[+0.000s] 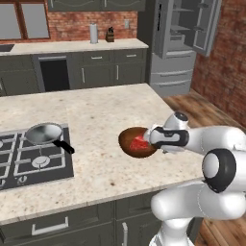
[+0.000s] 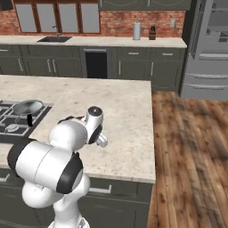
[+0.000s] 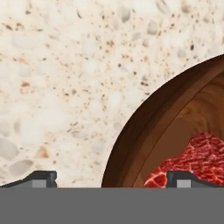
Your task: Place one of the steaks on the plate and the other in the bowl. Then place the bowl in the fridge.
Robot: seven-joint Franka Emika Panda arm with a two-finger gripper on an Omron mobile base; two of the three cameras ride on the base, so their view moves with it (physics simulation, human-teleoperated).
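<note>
At the far end of the room, toward one o'clock from the island, the fridge [image 1: 185,43] stands with an upper door swung open, its shelves showing. Nearer, the big speckled stone worktop [image 1: 91,120] carries everything else: a cooktop [image 1: 29,161] at its nine o'clock side with a silver pan [image 1: 44,133] resting on one burner, black handle pointing toward four o'clock.

Close to the worktop's near right edge sits the bowl [image 1: 130,140], dark reddish-brown and wood-grained, upright on the stone. One steak [image 1: 139,143] already lies inside it, red with pale marbling. I can't spot the plate or the other steak from where these views look.

The white arm reaches in low from the right, its hand hanging just over the bowl's right side, and the gripper [image 3: 111,179] is spread wide, holding nothing. From the hand view the two fingers [image 3: 40,178] straddle the bowl's rim: one tip sits over bare stone outside the wall, the other over the steak inside. That is the relation the coming move seems to turn on. The rim's wall runs between the tips, curving from about six o'clock up to two o'clock in that view, so the bowl's centre lies off toward four o'clock from the hand.

My guess is a rim pinch is being lined up, for carrying the bowl to the fridge.
</note>
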